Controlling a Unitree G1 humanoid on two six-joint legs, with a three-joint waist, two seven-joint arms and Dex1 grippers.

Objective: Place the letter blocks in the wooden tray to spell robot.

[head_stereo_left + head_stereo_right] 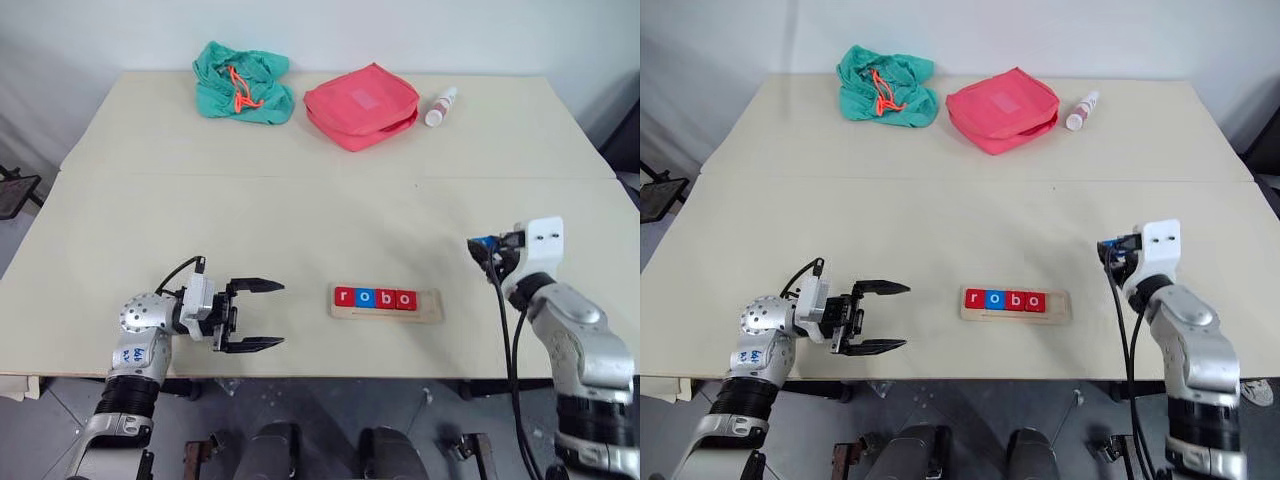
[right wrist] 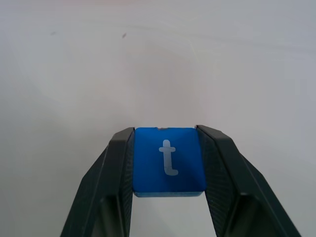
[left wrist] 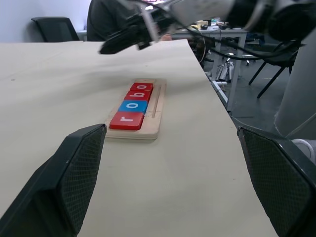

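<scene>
Nearest the robot, the left gripper (image 1: 262, 315) hovers low over the front edge of the tabletop (image 1: 300, 210), its two black fingers spread wide with nothing between them, pointing sideways toward the tray (image 1: 386, 303). The tray lies just to the right of it, near the front edge and lengthwise across the tabletop. Four blocks sit in its slot, side by side and touching, filling the left part: a red r (image 1: 344, 296), a blue o (image 1: 364, 297), a red b (image 1: 384, 298) and a red o (image 1: 404, 299). The right end of the slot is bare wood.

Further right and a little deeper in, well apart from the tray, the right gripper (image 2: 169, 163) is raised above the tabletop. Its fingers pinch the blue t block (image 2: 169, 162) by two opposite edges, the white letter facing the wrist camera.

In the left wrist view, a person in dark clothing (image 3: 106, 19) and a dark chair (image 3: 54, 28) stand beyond the tabletop.

At the far side lie a crumpled green cloth (image 1: 243, 82) with an orange cord, a pink zipped pouch (image 1: 361, 104) beside it, and a small white tube (image 1: 440, 106) to the right of the pouch.
</scene>
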